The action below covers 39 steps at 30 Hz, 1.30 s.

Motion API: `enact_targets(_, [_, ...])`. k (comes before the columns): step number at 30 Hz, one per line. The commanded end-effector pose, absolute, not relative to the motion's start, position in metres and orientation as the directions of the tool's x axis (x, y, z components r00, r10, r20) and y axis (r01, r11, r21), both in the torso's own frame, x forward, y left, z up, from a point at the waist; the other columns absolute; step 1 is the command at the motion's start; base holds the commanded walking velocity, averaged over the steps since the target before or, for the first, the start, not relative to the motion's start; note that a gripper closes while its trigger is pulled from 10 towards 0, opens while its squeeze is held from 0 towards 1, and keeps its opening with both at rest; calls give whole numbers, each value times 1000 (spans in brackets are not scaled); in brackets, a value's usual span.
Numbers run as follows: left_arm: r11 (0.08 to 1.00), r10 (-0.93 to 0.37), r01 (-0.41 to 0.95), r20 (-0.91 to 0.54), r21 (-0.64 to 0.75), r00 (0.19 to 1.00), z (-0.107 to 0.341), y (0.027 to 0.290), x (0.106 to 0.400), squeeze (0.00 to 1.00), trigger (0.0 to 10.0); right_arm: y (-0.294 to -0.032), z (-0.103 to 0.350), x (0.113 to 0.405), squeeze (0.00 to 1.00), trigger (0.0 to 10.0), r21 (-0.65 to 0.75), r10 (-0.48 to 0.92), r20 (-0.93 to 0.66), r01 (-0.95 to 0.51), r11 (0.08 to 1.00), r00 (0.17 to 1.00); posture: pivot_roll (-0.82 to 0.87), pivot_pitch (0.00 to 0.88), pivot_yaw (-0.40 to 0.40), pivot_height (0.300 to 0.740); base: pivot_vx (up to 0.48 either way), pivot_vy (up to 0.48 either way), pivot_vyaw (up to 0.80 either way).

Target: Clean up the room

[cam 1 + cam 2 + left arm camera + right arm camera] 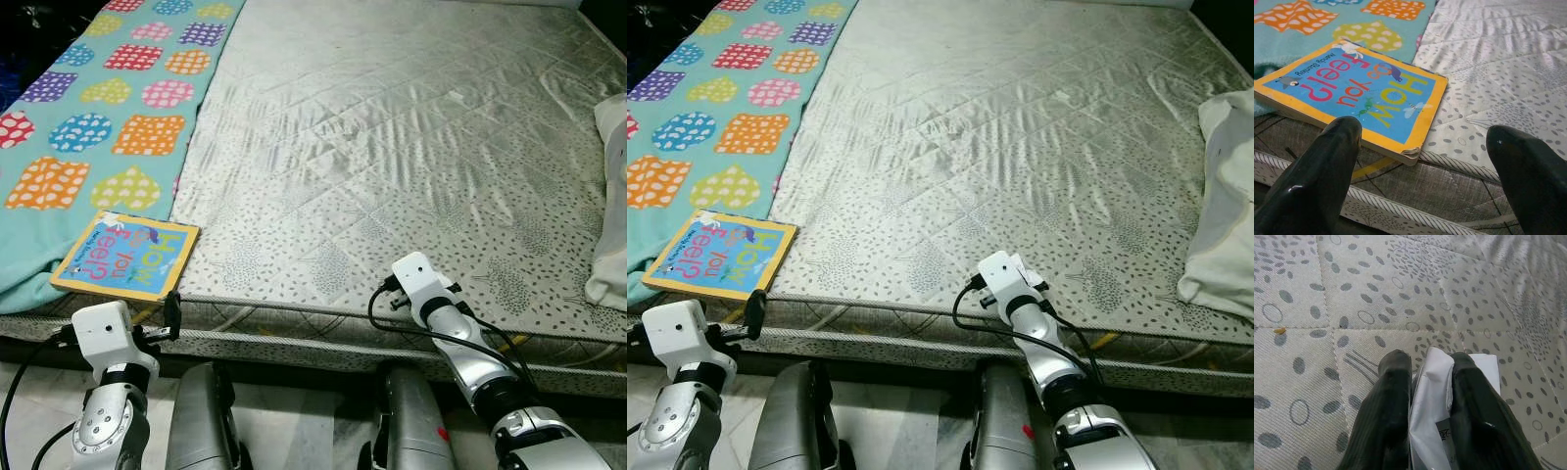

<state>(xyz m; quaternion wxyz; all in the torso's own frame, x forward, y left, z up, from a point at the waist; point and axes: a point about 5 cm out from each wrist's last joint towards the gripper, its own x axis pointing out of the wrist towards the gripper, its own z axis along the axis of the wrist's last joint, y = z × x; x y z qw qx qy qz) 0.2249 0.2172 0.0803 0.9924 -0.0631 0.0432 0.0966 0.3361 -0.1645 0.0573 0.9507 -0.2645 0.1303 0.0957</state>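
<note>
A children's board book (pixel 127 255) with a blue cover and yellow border lies at the near left corner of the bed, half on the teal blanket (pixel 98 108). My left gripper (pixel 1422 133) hovers just before the bed's edge, open, its fingers (pixel 1327 166) spread on either side of the book's near corner (pixel 1410 152) without touching it. My right gripper (pixel 1430 363) is low over the mattress (pixel 392 127) near its front edge, shut on a white paper packet (pixel 1430 406) that sticks out between the fingers.
The teal blanket with coloured heart patches covers the bed's left side. A white pillow or bundle of cloth (pixel 612 225) lies at the right edge. The bed's side (pixel 294 338) and pale floor (pixel 294 421) run along the front.
</note>
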Motion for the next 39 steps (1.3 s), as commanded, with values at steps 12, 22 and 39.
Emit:
enact_targets(12, [973,193,-206,-117,-103,974,75,219,224,0,10000,-162,56,336,0,0,-409,148,-298,-266,873,943,-16,121,-37,530,0,0,0])
enact_targets(22, [973,191,-204,-120,-104,974,74,219,226,0,10000,-159,61,335,0,0,-226,183,-274,-248,942,944,-20,117,-38,530,0,0,0])
enact_targets(39, [974,191,-203,-119,-96,974,71,221,230,0,10000,-148,108,314,0,10000,74,204,-20,-202,977,979,-41,65,-13,530,0,0,0])
